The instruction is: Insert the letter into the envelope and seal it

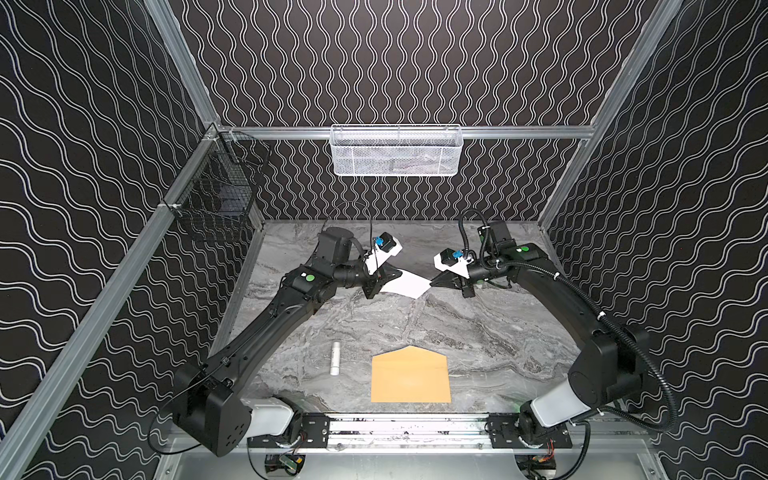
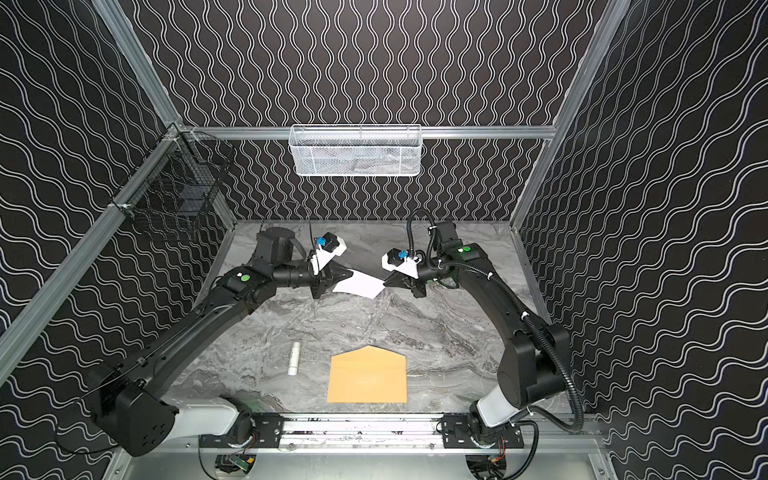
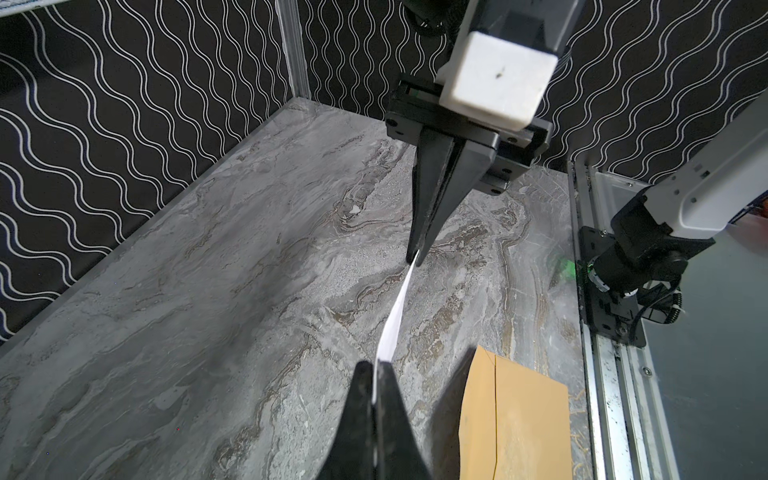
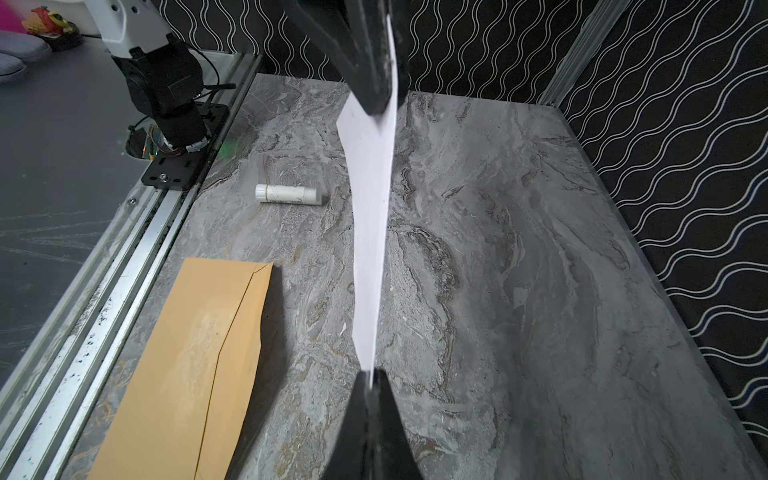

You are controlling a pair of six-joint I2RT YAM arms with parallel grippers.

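The white letter (image 1: 409,284) (image 2: 359,284) hangs in the air over the far half of the table, stretched between my two grippers. My left gripper (image 1: 397,275) (image 3: 376,368) is shut on one of its corners and my right gripper (image 1: 432,282) (image 4: 371,374) is shut on the opposite corner. Both wrist views show the letter (image 3: 392,320) (image 4: 370,199) nearly edge-on, running from one pair of fingers to the other. The tan envelope (image 1: 410,376) (image 2: 368,378) lies flat near the front edge, flap open and pointing toward the back. It also appears in the wrist views as the envelope (image 3: 515,415) (image 4: 195,365).
A small white cylinder (image 1: 335,358) (image 4: 288,194) lies on the marble table (image 1: 498,340) to the left of the envelope. A white mesh basket (image 1: 395,149) hangs on the back wall and a black wire basket (image 1: 216,199) on the left wall. An aluminium rail (image 1: 407,428) runs along the front.
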